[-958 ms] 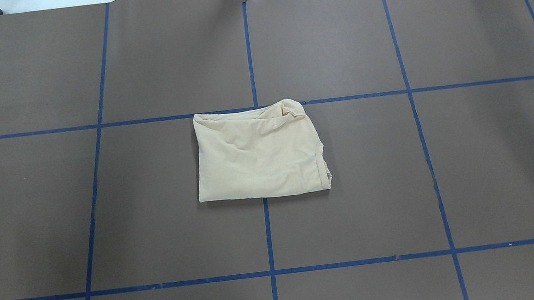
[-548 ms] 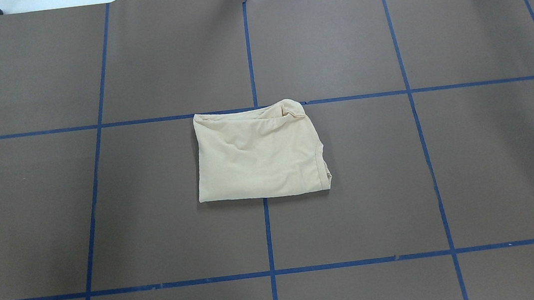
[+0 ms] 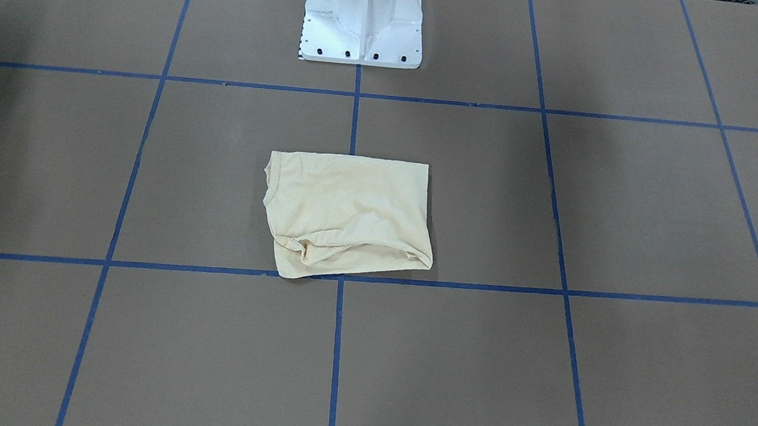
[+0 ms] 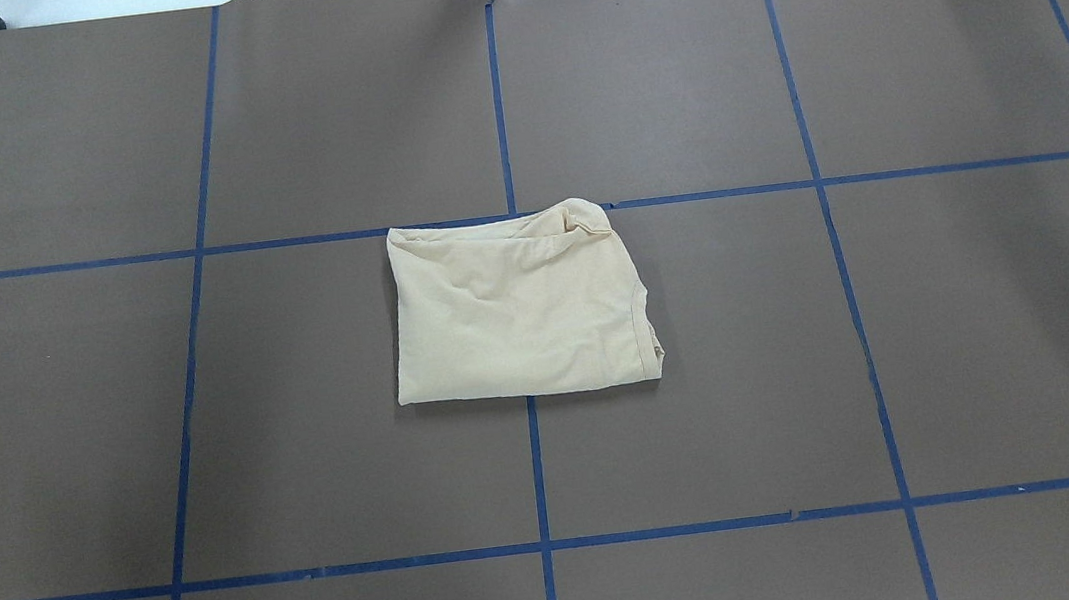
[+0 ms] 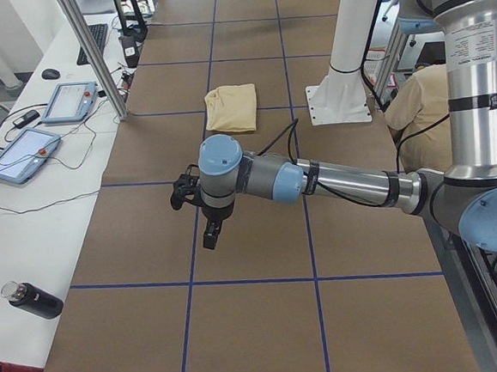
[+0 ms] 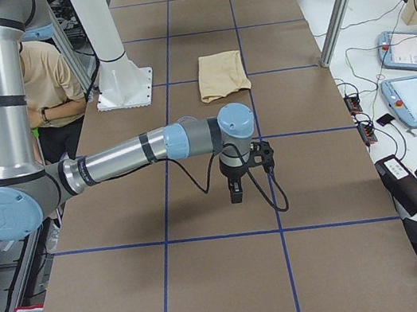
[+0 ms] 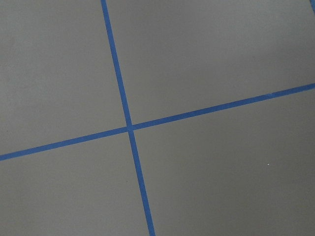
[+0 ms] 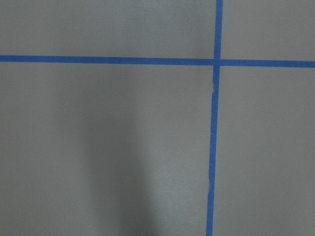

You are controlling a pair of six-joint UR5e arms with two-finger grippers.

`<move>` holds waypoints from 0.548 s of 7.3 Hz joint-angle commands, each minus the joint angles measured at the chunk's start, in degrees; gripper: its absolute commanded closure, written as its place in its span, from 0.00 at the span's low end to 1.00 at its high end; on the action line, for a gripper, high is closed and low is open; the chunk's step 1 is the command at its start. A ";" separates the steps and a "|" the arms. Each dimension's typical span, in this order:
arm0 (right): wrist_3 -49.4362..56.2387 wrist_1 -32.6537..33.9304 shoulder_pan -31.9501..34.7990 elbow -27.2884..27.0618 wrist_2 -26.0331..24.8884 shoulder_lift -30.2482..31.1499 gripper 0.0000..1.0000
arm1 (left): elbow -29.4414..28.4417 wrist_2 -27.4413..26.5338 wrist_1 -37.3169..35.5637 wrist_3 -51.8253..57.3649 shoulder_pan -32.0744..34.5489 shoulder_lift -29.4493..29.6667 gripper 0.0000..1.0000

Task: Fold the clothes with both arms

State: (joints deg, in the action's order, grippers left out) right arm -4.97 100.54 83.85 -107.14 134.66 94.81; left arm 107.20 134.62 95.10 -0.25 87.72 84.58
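The cream-yellow T-shirt (image 4: 520, 307) lies folded into a small rectangle at the middle of the brown table, its print and label hidden. It also shows in the front view (image 3: 347, 213) and both side views (image 5: 231, 107) (image 6: 222, 74). Neither arm touches it. My left gripper (image 5: 211, 235) hangs over bare table far out on the left side, pointing down. My right gripper (image 6: 235, 192) hangs the same way far out on the right. Both show only in the side views, so I cannot tell whether they are open or shut. The wrist views show only table and blue tape.
The white pedestal base (image 3: 361, 37) stands at the robot's edge of the table. Blue tape lines (image 4: 538, 471) grid the brown cover. Side benches hold tablets (image 5: 70, 101) (image 6: 404, 49) and a black bottle (image 5: 34, 299). A seated person (image 6: 49, 79) is behind the base.
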 commanded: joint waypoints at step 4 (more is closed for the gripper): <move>0.22 -0.16 1.31 -1.48 6.05 1.85 0.00 | 3.29 0.11 -0.35 -0.45 0.17 -0.29 0.00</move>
State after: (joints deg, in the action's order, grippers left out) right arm -4.89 100.53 84.43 -107.04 138.85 94.62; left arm 110.00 134.75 94.84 -0.28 87.79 84.57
